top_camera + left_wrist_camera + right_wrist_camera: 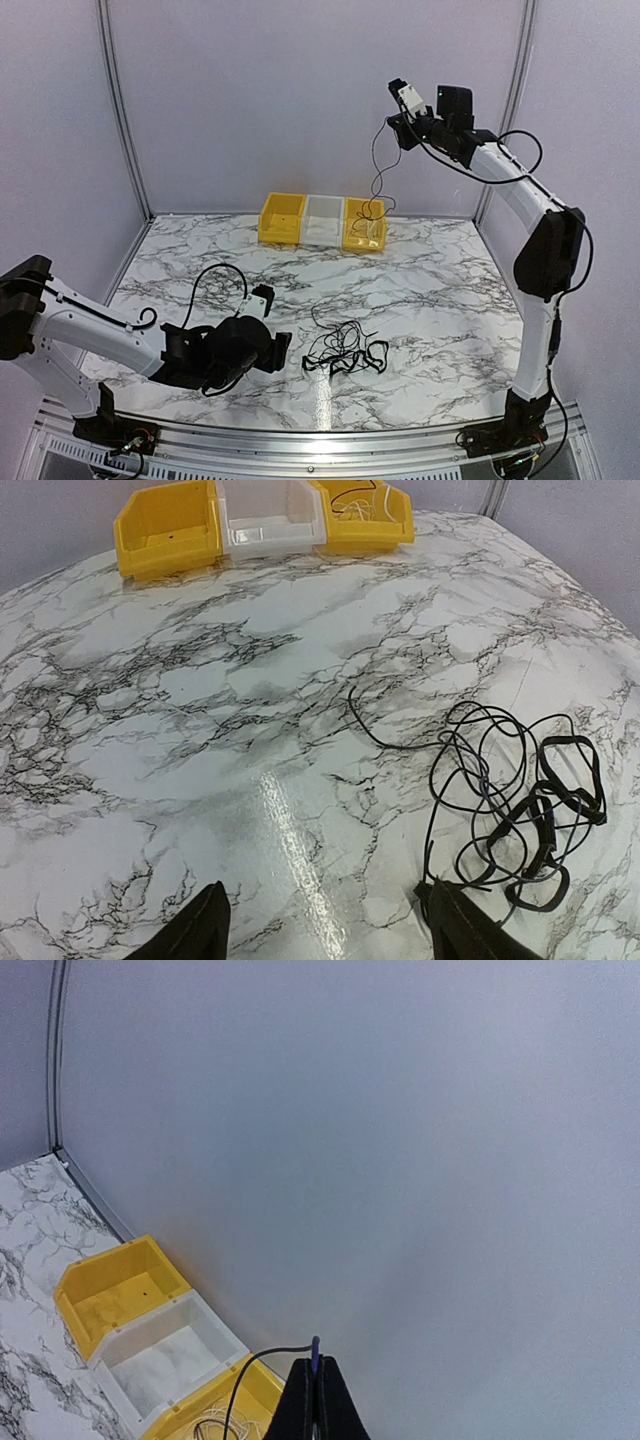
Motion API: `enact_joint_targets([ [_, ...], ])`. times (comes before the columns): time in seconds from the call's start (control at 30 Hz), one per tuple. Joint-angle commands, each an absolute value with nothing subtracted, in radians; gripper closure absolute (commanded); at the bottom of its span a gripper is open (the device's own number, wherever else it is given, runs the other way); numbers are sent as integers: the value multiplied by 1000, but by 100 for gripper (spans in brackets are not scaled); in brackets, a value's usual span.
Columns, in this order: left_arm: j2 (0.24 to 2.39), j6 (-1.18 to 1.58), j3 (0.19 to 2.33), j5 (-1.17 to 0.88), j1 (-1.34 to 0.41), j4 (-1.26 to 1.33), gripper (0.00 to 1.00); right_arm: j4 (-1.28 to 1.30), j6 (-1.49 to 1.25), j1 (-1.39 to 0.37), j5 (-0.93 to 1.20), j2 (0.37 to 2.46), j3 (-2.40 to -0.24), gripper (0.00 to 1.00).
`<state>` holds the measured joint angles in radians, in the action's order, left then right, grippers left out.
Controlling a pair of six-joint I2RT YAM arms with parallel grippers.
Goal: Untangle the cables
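Observation:
The cables [345,350] lie as a loose tangle of thin black cords on the marble table, near the front centre. My left gripper [281,346] is low, just left of the tangle. In the left wrist view it [325,912] is open and empty, and the tangle [520,815] reaches its right fingertip [452,920]. My right gripper [396,122] is raised high at the back. It [316,1365] is shut on the end of one thin black cable [238,1382]. That cable [378,185] hangs down into the right yellow bin [362,245].
Three bins stand in a row at the back: a yellow one [281,218], a white one [323,220] and the right yellow one, which holds pale coiled cord [215,1425]. Grey walls close in the table on the back and both sides.

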<state>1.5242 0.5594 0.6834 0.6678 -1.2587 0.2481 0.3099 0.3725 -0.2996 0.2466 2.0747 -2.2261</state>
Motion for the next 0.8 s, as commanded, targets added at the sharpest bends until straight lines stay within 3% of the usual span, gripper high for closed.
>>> enact_joint_targets([
  [0.0,1542,549,711,687,-1262,197,29,268,369,-318,271,2028,-2307,100],
  [0.37,1530,581,713,698,-1262,165,29,164,564,-468,185,2083,-2385,100],
  [0.77,1485,632,666,702,-1262,144,29,-36,650,-474,101,2306,-2413,100],
])
